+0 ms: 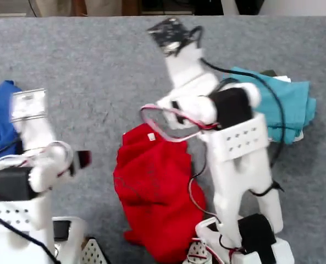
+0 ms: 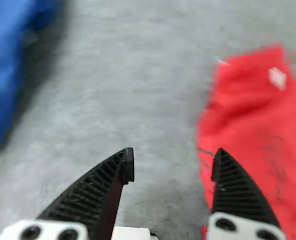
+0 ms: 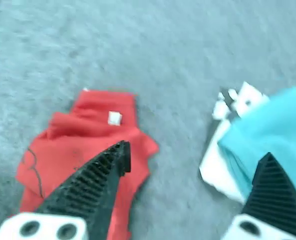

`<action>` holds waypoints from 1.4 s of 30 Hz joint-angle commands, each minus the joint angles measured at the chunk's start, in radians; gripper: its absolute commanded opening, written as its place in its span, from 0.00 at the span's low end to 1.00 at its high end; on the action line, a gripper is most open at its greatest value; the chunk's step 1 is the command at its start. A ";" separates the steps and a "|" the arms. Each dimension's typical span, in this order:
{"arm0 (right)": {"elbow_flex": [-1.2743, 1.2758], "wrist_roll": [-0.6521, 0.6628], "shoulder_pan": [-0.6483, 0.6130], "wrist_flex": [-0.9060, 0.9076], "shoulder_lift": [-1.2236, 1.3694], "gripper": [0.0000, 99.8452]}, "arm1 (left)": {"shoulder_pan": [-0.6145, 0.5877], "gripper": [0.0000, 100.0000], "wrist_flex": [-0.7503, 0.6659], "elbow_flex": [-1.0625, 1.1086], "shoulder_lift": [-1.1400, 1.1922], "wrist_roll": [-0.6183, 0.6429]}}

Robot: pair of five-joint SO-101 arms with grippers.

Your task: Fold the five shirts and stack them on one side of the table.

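Jaws of both grippers stand wide apart and hold nothing: I see the left gripper (image 2: 174, 155) hanging over bare grey table (image 1: 97, 66), and the right gripper (image 3: 196, 152) raised above the gap between two garments. My left wrist view shows the red shirt (image 2: 252, 125) just beside one fingertip and the blue shirt (image 2: 8, 65) well off on the other side, with open table between them. My right wrist view adds a white garment (image 3: 220, 160) lying under the teal shirt (image 3: 267, 135), its corner jutting out toward the red shirt's (image 3: 83, 135) side; the high view gives only a white sliver of it at the teal shirt's far edge. From above, the red shirt (image 1: 152, 192) lies crumpled between the two arm bases, label end away from them. The blue shirt (image 1: 0, 118) is cut off by the picture's left edge, and the teal shirt (image 1: 286, 107) lies on the right side. The table's far edge is clear of garments.
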 commanded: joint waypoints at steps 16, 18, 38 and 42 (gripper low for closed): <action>0.117 0.141 0.444 0.037 -0.081 0.38 | 0.620 0.26 -0.040 -0.666 1.021 0.198; 0.119 0.141 0.501 0.037 -0.077 0.38 | 0.629 0.26 -0.071 -0.720 1.082 0.236; 0.200 0.140 0.707 0.009 -0.073 0.38 | 0.565 0.02 0.109 -0.861 1.267 -0.002; 0.266 0.141 0.707 -0.072 -0.073 0.38 | 0.439 0.02 0.109 -0.744 1.061 -0.104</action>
